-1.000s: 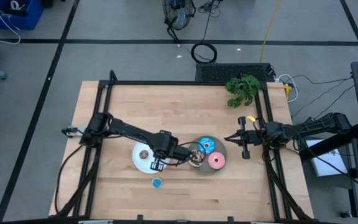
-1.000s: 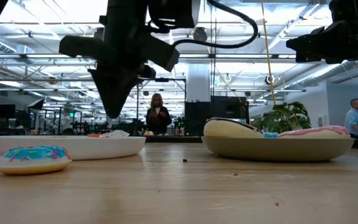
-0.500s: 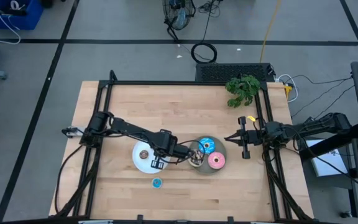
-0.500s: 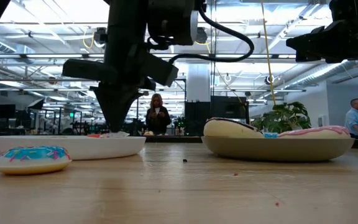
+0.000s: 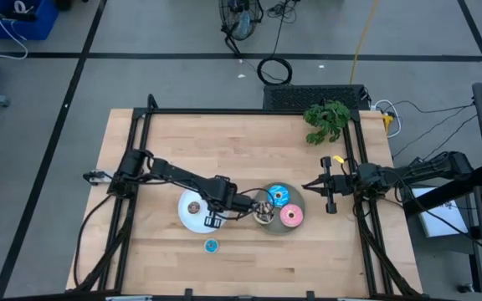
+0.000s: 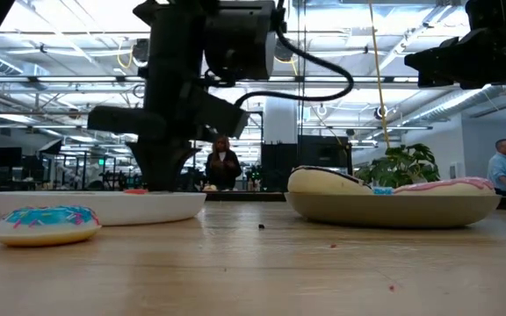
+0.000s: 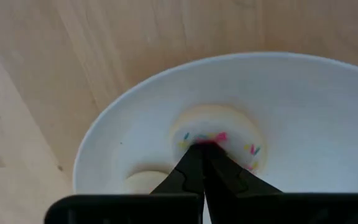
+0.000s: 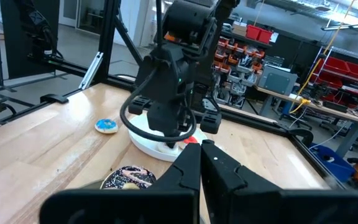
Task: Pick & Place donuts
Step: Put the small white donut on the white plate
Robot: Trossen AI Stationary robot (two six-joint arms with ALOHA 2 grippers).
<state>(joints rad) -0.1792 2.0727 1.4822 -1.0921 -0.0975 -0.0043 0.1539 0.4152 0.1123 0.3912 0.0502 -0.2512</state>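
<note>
The left gripper [image 7: 202,147] is down over the white plate [image 5: 194,219], fingers together, tips touching a pale sprinkled donut [image 7: 218,135] lying in it. The right gripper [image 5: 328,186] waits at the table's right edge, fingers together. The grey plate [image 5: 295,227] holds a pink donut [image 5: 291,216] and a blue donut [image 5: 277,196]. A tiny blue donut [image 5: 211,245] lies on the table near the white plate.

Pink donut [image 5: 290,216] and blue donut [image 5: 276,196] lie flat, side by side; tiny blue donut [image 5: 211,245] (alone) sits apart on the worktop.
</note>
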